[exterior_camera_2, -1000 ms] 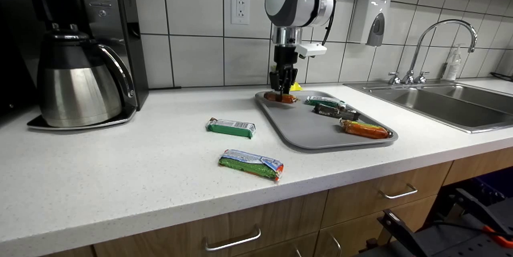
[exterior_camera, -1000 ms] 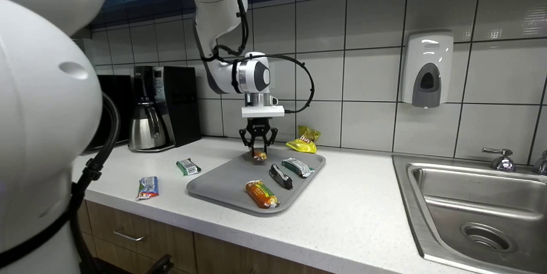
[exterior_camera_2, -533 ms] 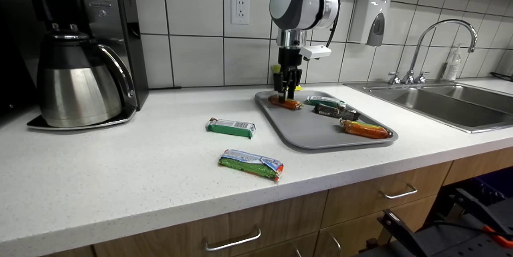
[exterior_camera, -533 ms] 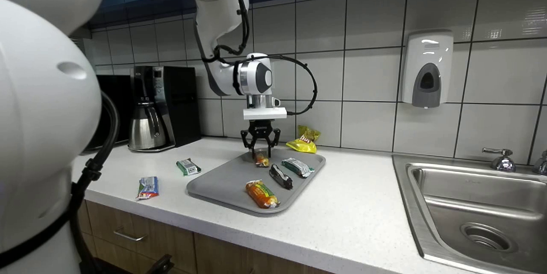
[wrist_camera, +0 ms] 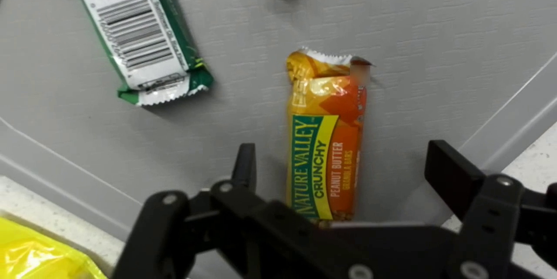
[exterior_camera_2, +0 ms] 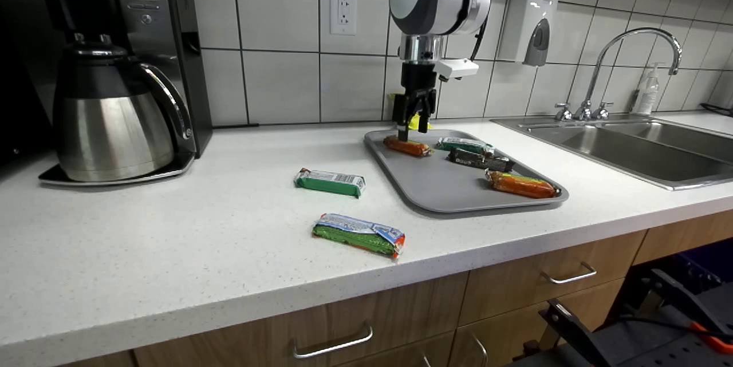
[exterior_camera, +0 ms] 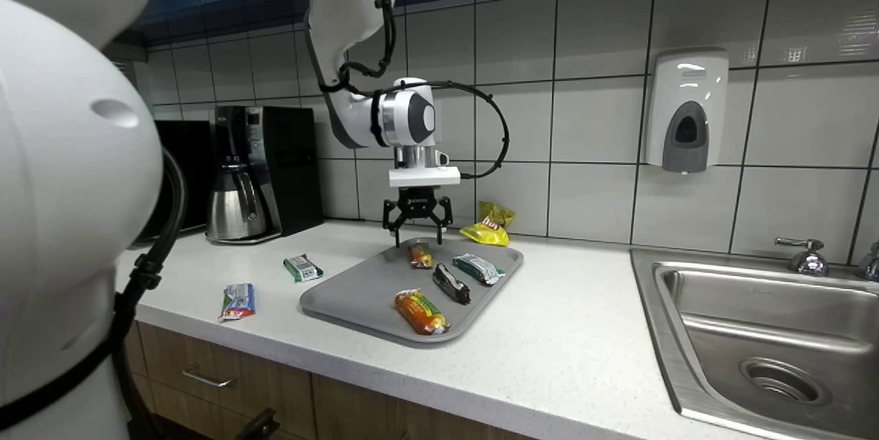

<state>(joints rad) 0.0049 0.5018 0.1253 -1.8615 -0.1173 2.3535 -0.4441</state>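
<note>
The white speckled countertop [exterior_camera: 563,330] carries a gray tray [exterior_camera: 357,292], a coffee maker [exterior_camera_2: 123,81], a green-and-white bar [exterior_camera_2: 330,182] and a blue-and-green bar [exterior_camera_2: 359,235]. On the tray lie an orange granola bar [wrist_camera: 324,144], another orange packet [exterior_camera: 420,311], a dark bar [exterior_camera: 451,283] and a green packet [exterior_camera: 478,268]. A yellow bag [exterior_camera: 489,228] appears to rest on the countertop beside the tray.

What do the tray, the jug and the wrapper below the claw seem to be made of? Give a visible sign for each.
Tray: probably plastic, matt grey, with a fine moulded-looking texture in the wrist view.
Jug: metal body, likely brushed steel, judging by its soft silvery sheen.
Wrapper: glossy thin film, plastic or foil, from its highlights, creases and zigzag end.
</note>
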